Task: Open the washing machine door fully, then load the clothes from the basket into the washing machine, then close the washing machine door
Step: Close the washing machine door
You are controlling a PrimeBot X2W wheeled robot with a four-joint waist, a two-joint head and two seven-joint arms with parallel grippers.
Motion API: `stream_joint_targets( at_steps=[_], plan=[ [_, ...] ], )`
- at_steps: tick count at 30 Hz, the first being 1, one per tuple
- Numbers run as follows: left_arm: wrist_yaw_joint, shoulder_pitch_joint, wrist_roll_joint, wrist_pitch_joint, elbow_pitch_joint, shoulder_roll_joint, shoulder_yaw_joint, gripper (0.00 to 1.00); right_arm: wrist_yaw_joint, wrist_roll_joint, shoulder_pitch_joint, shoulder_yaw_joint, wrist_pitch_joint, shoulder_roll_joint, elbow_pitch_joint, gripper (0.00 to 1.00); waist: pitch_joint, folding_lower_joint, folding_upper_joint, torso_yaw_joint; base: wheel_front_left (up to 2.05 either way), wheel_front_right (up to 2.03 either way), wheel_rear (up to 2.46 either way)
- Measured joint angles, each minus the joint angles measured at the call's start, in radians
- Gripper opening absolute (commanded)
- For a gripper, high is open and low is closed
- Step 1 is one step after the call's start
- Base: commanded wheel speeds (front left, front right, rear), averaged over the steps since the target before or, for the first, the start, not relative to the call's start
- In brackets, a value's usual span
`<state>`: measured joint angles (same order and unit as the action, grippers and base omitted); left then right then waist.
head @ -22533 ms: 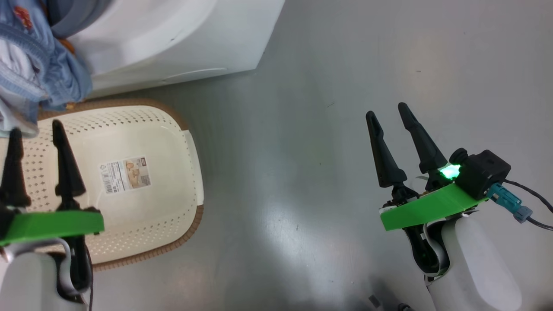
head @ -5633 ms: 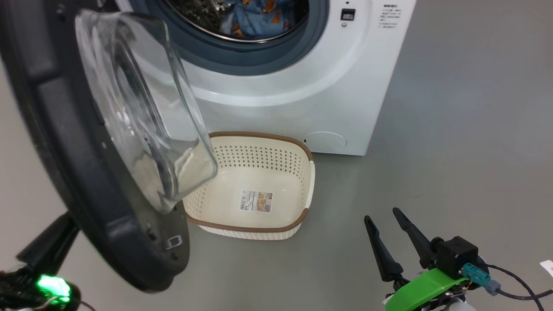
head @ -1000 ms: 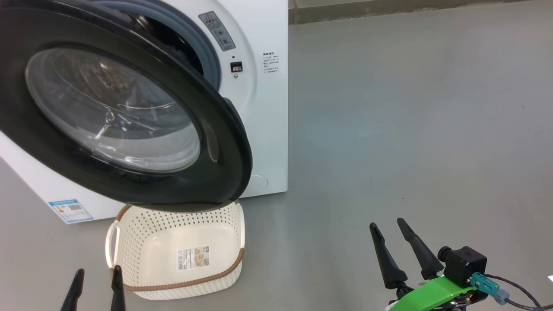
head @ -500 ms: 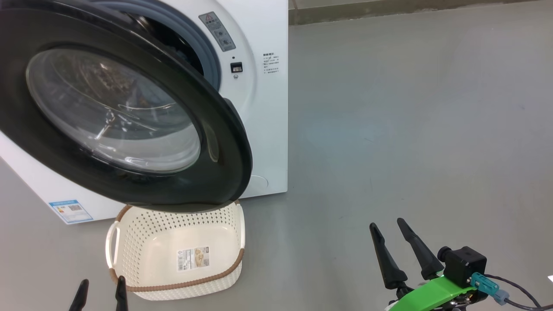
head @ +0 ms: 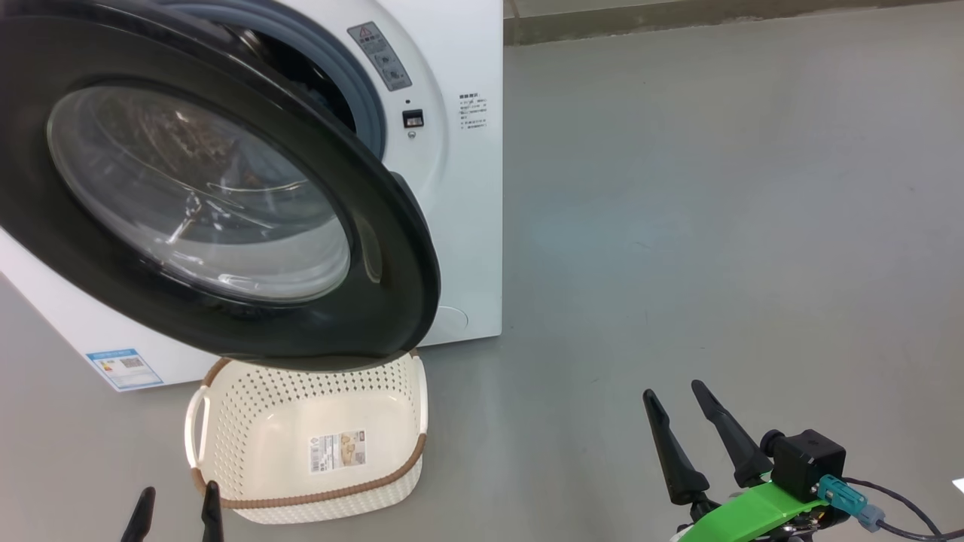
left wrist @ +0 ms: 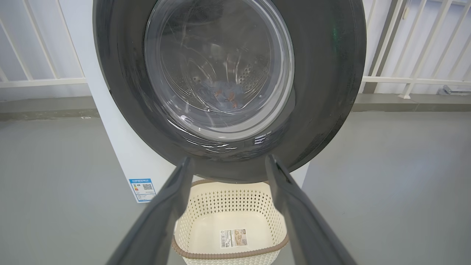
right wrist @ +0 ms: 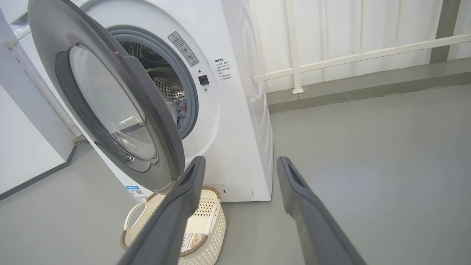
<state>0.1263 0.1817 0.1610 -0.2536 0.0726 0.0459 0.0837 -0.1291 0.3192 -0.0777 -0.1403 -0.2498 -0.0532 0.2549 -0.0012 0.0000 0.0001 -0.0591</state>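
1. At 10 o'clock in head view, the washing machine door (head: 226, 203) hangs part-shut across the washing machine (head: 459, 226) opening, with a gap at its free edge toward 3 o'clock.
2. The clothes (left wrist: 224, 97) lie in the drum, seen thru the door glass. The basket (head: 301, 385) sits under the door at 7 o'clock w/ nothing in it.
3. Left gripper (head: 177, 493) is at 7 o'clock and right gripper (head: 672, 389) at 5 o'clock. Both have fingers spread apart, hold nothing and are clear of the door.
4. Handling (est.): the door is rigid, fairly heavy and hinge-guided. The glossy rim is likely slick and the glass is fragile.
5. You should push on the rim nr the free edge, not on the glass.
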Motion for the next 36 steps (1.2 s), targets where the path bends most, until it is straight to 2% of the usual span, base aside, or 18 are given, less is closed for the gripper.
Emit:
stream_joint_targets(
  at_steps=[26,27,28,29,36],
  plan=[
    [-0.012,0.0,0.0,0.0,0.011,0.0,-0.006,1.0,0.0,-0.019,0.0,0.007,0.0,0.0,0.02,0.99,-0.005,0.0,0.0,0.006,0.0,0.0,0.0],
    [-0.012,0.0,0.0,0.0,0.012,0.0,-0.006,1.0,0.0,-0.019,0.0,0.008,0.0,0.0,0.021,0.52,-0.006,0.0,0.0,0.007,0.0,0.0,0.0],
    [-0.012,0.0,0.0,0.0,0.013,0.0,-0.006,1.0,0.0,-0.019,0.0,0.009,0.0,0.0,0.022,0.15,-0.006,0.0,-0.0001,0.007,0.0,0.0,0.0],
    [-0.012,0.0,0.0,0.0,0.014,0.0,-0.006,1.0,0.0,-0.021,0.0,0.01,0.0,0.0,0.026,0.0,-0.006,0.0,0.0,0.008,0.0,0.0,0.0],
    [-0.012,0.0,0.0,0.0,0.015,0.0,-0.004,1.0,0.0,-0.023,0.018,0.03,0.0,0.001,0.017,0.0,-0.007,0.0,-0.0001,0.012,0.0,0.0,0.0]
  ],
)
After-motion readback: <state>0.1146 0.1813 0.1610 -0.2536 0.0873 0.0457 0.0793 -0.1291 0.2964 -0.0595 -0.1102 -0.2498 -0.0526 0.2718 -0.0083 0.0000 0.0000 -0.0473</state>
